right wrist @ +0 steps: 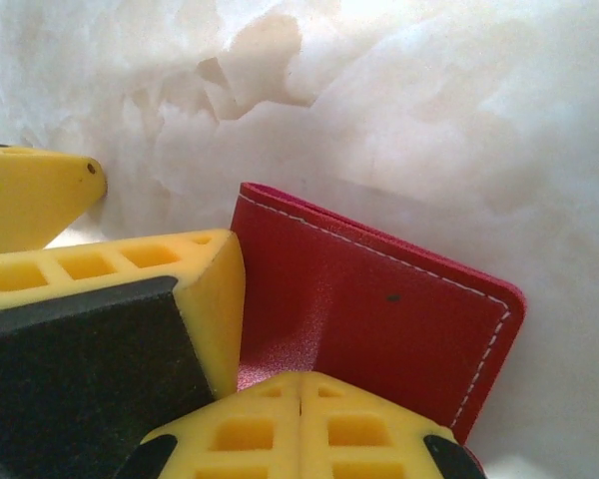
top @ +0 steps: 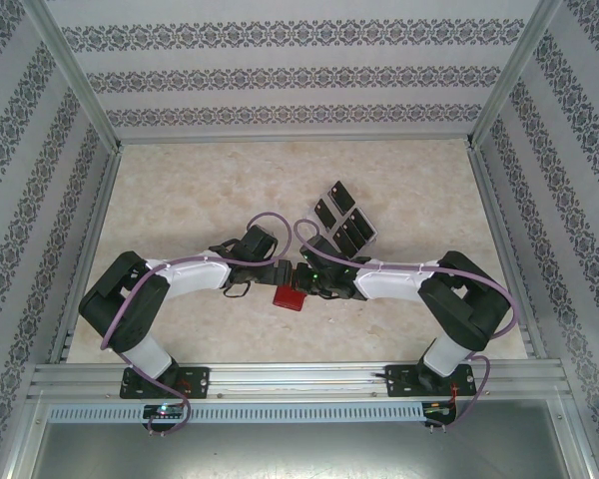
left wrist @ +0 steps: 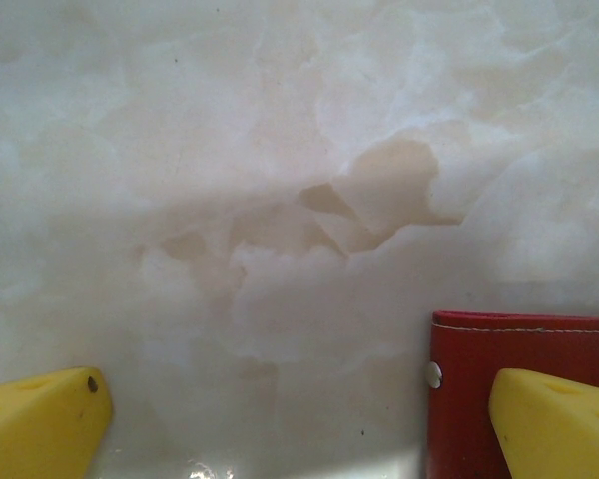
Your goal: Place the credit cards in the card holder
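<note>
Left gripper (left wrist: 298, 394): spread wide, one finger over red wallet (right wrist: 379, 309).
Right gripper (right wrist: 299, 404): fingers pressed together against red wallet; grasp unclear.
Black cards (top: 341, 218): in rack on table (top: 180, 200).

The card holder (left wrist: 479, 349) runs off the left wrist view's lower right, partly hidden behind a yellow finger (left wrist: 559, 424)

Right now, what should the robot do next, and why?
Probably close the left hand on the card holder to open it: it lies folded shut, its edge sits between the open left fingers, and the shut right hand sits over it.
</note>
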`<state>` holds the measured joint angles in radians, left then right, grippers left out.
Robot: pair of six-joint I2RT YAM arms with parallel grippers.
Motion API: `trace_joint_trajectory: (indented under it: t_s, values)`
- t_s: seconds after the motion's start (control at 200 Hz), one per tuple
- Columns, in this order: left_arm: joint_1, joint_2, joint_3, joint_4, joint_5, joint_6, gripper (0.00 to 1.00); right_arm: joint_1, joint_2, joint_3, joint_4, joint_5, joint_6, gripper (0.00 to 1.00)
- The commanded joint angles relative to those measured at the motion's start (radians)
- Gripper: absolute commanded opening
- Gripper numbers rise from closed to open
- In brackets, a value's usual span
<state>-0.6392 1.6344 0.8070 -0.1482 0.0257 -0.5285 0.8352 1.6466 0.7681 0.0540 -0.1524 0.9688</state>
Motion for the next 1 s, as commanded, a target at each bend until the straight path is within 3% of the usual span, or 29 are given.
trace_joint_trajectory:
  t_s: [0.0,0.345,0.994]
  values:
    - [0.008,0.044,-0.037,0.001,0.051,-0.019,1.00,0.018,0.004,-0.034,0.013,-0.006,0.017,0.00]
    - [0.009,0.050,-0.035,-0.001,0.048,-0.019,1.00,0.035,-0.057,-0.061,0.003,0.015,0.025,0.00]
    - [0.008,0.047,-0.030,-0.014,0.040,-0.021,1.00,0.110,0.029,-0.140,0.022,0.102,0.067,0.00]
